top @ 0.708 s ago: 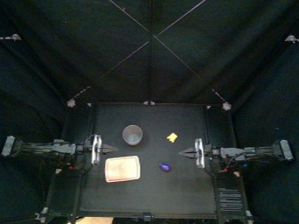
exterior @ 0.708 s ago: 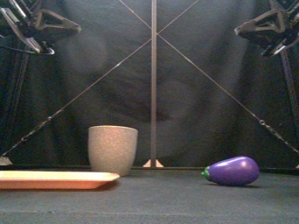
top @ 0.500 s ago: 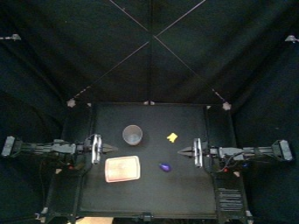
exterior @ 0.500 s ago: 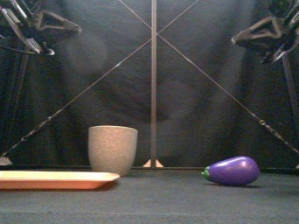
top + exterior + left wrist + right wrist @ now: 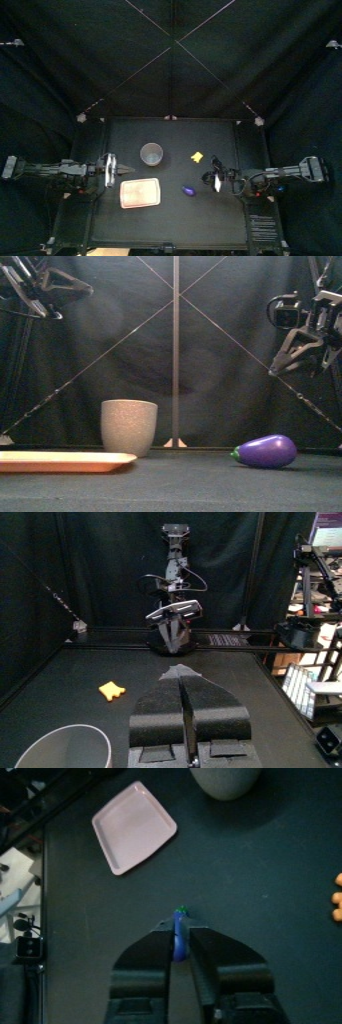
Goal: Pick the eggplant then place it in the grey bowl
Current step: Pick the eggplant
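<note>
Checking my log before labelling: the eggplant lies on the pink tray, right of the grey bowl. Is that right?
Not quite. The front view shows the eggplant lying on the bare table, not on the pink tray. It is right of the grey bowl, as you said.

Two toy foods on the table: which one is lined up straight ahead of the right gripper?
The purple eggplant toy, centred ahead of the right gripper in its wrist view. The small yellow toy sits off at that view's edge.
</note>
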Tool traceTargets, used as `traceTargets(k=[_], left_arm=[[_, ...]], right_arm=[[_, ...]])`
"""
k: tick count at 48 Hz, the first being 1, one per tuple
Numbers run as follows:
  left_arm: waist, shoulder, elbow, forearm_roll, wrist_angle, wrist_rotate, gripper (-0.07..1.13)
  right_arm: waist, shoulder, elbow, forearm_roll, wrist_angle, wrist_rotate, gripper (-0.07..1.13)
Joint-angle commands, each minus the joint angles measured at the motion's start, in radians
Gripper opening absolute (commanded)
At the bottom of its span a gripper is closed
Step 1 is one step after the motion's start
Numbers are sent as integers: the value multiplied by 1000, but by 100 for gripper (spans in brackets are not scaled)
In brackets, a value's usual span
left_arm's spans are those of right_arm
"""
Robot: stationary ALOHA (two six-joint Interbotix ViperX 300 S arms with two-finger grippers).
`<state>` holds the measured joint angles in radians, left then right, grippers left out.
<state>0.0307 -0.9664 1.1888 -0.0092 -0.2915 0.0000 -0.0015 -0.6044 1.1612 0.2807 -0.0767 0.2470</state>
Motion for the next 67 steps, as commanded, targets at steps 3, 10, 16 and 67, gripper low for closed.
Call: traceTargets(k=[3, 10, 16, 67], left_arm=[[2, 6, -17, 0, -8, 0, -3], [3, 6, -15, -2, -8, -2, -3], [3, 6, -9, -2, -6, 0, -3], [3, 3, 2, -2, -6, 0, -3]], right_arm=[[14, 87, -54, 0, -3, 6, 89], [25, 196, -86, 2, -3, 9, 106], [31, 282, -109, 5, -3, 9, 105], [118, 626, -270, 31, 15, 12, 62]])
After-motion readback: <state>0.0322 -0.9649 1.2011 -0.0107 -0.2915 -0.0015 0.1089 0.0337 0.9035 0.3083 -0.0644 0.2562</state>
